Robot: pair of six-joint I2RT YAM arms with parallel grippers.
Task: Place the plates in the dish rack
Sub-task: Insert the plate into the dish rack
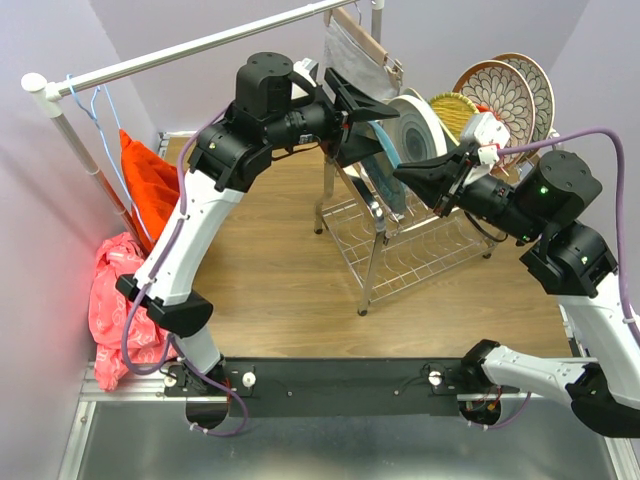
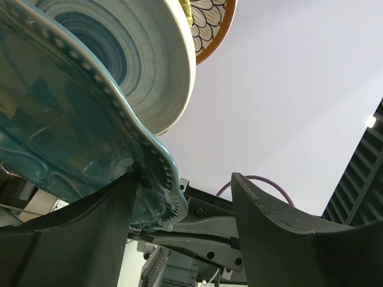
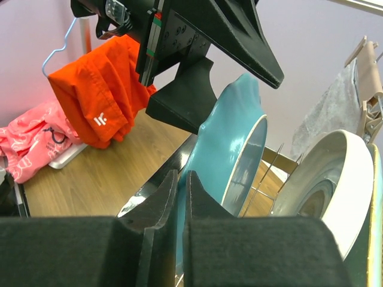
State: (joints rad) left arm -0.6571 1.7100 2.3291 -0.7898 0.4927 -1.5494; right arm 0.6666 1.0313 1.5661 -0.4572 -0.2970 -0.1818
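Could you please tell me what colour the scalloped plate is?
The scalloped plate is teal, with a beaded rim; the left wrist view shows it best.

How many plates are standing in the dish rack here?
6, in a row in the rack: teal plate on the left, then white swirl plate, pale plate with a yellowish-green rim, yellow plate, floral plate, and second floral plate behind it. Others may be hidden.

Before you, the shiny two-tier wire dish rack (image 1: 400, 250) carries plates on edge. From left: the teal scalloped plate (image 1: 385, 150), slightly tilted; the white-grey swirl plate (image 1: 418, 128) just beside it; a pale plate with a yellowish-green rim; the yellow woven plate (image 1: 452, 108); two brown-rimmed floral plates (image 1: 497, 95).
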